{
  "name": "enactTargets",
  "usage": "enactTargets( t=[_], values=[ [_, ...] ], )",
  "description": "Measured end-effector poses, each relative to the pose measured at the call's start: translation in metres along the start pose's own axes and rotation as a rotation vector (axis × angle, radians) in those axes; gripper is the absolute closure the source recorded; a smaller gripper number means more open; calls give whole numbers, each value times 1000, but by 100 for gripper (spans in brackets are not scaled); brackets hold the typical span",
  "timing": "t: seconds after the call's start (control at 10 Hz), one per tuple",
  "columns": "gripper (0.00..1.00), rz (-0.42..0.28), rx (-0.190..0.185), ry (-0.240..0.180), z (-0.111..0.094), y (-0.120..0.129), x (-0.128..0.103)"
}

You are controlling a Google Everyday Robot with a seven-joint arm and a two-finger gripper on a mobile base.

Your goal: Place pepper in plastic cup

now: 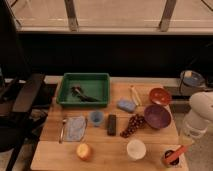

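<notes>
The pepper (176, 151) is a slim red-orange chili at the table's front right corner, lying tilted across a small dark tin (170, 158). The light-blue plastic cup (96, 117) stands upright near the middle of the table, in front of the green tray and far left of the pepper. My white arm comes in from the right edge. Its gripper (185, 143) hangs just above and to the right of the pepper, its tip largely hidden by the arm.
A green tray (65, 90) with a dark utensil sits at the back left. A blue sponge (126, 105), red bowl (160, 96), purple bowl (157, 116), grapes (131, 125), a black block (111, 124), cream cup (136, 149), orange fruit (84, 151) and blue cloth (75, 128) crowd the table.
</notes>
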Motion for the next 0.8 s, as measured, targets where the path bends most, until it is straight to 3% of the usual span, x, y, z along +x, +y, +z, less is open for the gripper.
enactTargets(
  t=[0.1,0.4,0.8],
  values=[
    [56,-7,18,-19,-12,2,-1],
    [26,-54,135,-104,-66,3,-16],
    [24,-59,142,-107,-68,2,-19]
  ],
)
